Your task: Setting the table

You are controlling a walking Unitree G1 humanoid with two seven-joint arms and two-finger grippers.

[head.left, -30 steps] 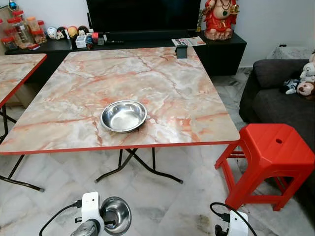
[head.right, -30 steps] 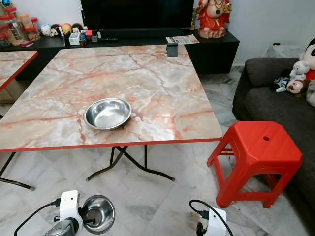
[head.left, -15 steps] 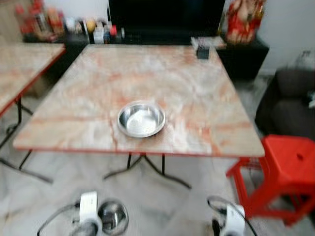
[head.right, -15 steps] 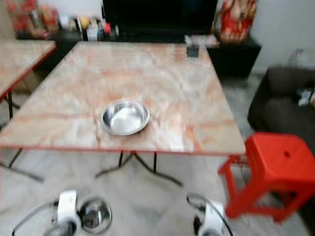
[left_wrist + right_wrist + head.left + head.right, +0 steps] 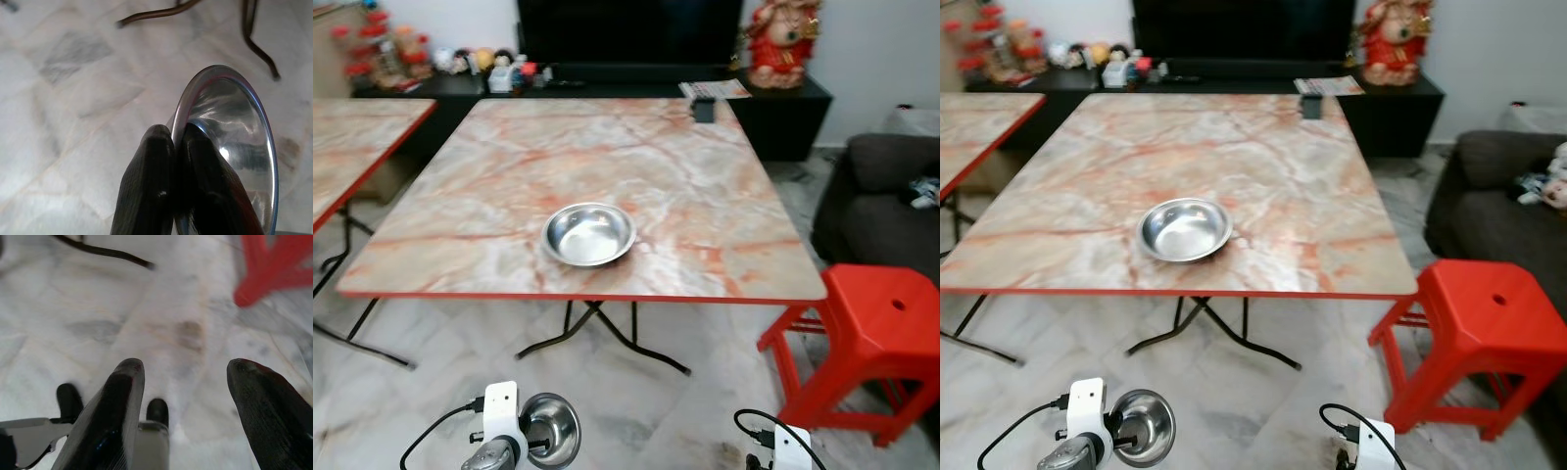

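Now the view has swung left, squaring up the table (image 5: 705,186); left gripper (image 5: 171,161) stays clamped on a bowl (image 5: 234,142), right gripper (image 5: 186,382) wide, apparently empty.

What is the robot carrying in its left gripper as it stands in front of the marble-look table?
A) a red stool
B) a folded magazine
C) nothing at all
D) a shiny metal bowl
D: the left gripper has its black fingers pinched on the rim of a steel bowl, a match for the bowl on the table.
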